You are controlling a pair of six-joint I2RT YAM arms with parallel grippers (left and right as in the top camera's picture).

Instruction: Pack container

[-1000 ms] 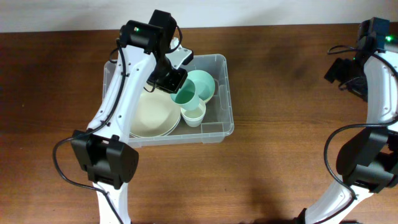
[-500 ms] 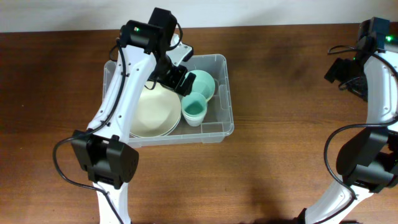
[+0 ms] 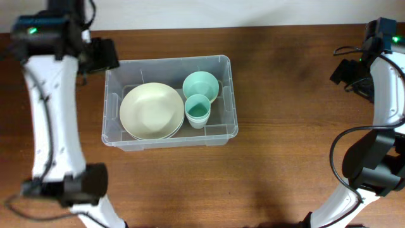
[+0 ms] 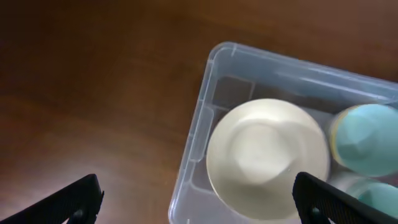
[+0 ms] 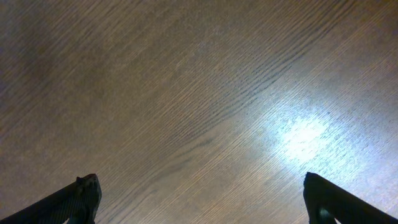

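Currently a plate (image 3: 150, 111), bowl (image 3: 200, 85) and cup (image 3: 197, 111) are seen inside the container (image 3: 171, 61). The left gripper (image 4: 199, 199) and right gripper (image 5: 199, 196) are spread wide.

my counter (image 3: 285, 126) is brown wood, grained, with a soft sheen. the container (image 3: 171, 60) is clear glossy plastic; the cream plate (image 3: 150, 111) and teal bowl (image 3: 200, 84) look smooth.
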